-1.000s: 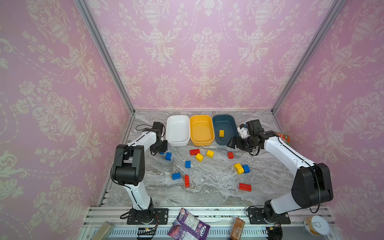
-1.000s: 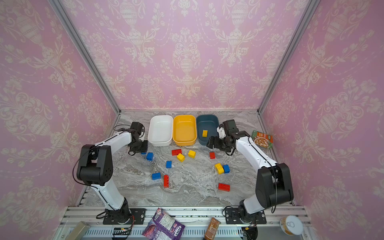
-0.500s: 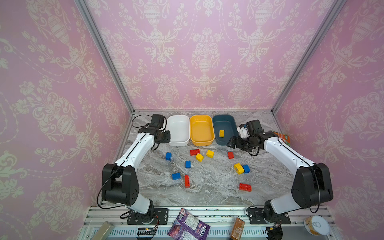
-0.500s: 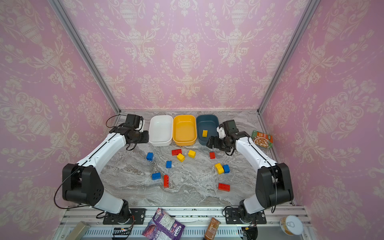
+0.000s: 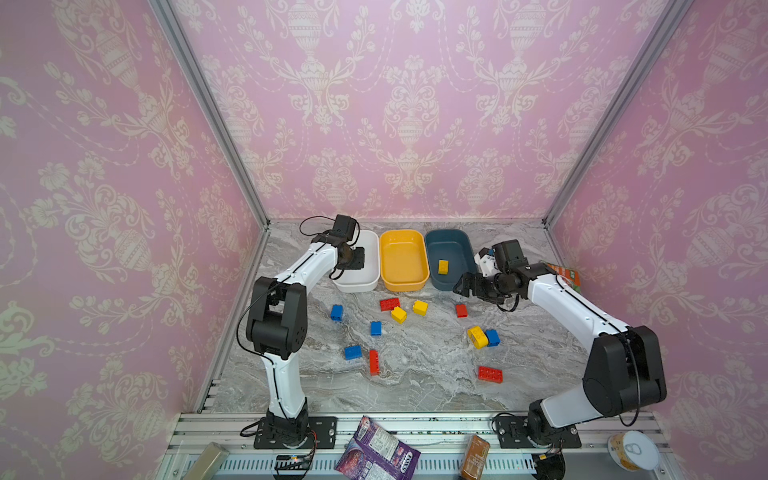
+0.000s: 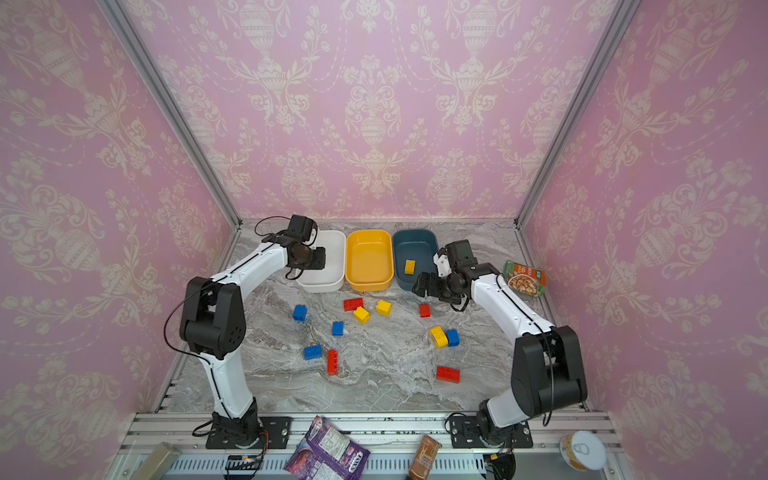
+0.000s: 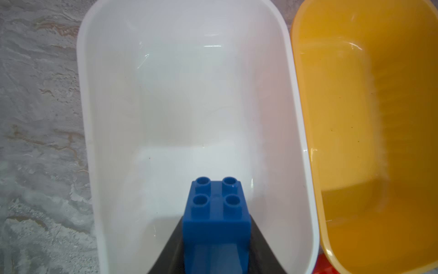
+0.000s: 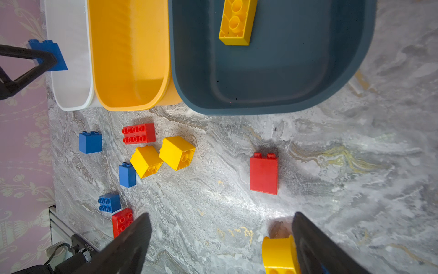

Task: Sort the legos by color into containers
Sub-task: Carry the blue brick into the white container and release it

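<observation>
Blue brick (image 7: pixel 216 213) clamped in left gripper (image 5: pixel 355 258) over the far-left white tub (image 7: pixel 166 95), not yet dropped. Right gripper (image 8: pixel 220 214) wide open, empty, above the bench (image 5: pixel 415 386). One yellow brick (image 5: pixel 443 266) lies in the teal tub (image 5: pixel 451 249); yellow-orange tub (image 5: pixel 403 257) bare. Eleven legos (image 5: pixel 375 328) loose: sorting barely begun.

Light is bright and even from overhead. In both top views I see only short, soft shadows under the bricks on the grey marbled tabletop (image 5: pixel 415 386). The pink patterned wallpaper (image 5: pixel 104 208) looks soft and stretched toward the corners.

On the left wrist feed, thin glare streaks mark the glossy white plastic tub (image 7: pixel 189 95), and the blue studded plastic brick (image 7: pixel 216 213) near the lens is slightly soft.

On the right wrist feed, the upright red plastic brick (image 8: pixel 263 175) casts a smudgy shadow. The black fingers (image 8: pixel 130 244) of the right end effector (image 8: pixel 221 215) are blurred.
</observation>
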Tool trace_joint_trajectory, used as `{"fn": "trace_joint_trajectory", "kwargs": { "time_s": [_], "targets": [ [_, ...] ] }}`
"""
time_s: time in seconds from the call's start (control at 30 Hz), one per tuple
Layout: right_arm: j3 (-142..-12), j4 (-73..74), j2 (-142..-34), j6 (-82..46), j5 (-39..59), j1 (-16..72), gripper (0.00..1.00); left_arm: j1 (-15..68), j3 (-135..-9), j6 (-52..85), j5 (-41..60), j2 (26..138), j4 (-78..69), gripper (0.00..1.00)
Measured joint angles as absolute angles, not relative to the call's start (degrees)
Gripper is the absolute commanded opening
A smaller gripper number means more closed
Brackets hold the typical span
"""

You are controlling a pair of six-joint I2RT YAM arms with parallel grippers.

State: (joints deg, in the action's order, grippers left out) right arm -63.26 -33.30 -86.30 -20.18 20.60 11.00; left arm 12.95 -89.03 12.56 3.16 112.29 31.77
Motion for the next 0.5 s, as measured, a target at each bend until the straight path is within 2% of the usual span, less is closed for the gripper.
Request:
{"fn": "trace_joint_trajectory", "kwargs": {
  "time_s": [0.2, 0.5],
  "targets": [
    [-63.0, -33.3, -86.3, -20.2, 20.6, 10.5, 0.94, 13.0, -89.8, 12.9, 3.1, 113.3, 31.8, 0.55],
    [-63.0, -33.5, -86.3, -20.2, 20.6, 10.5, 0.94, 13.0, -89.8, 13.0, 3.1, 113.3, 31.7, 0.61]
  ]
}}
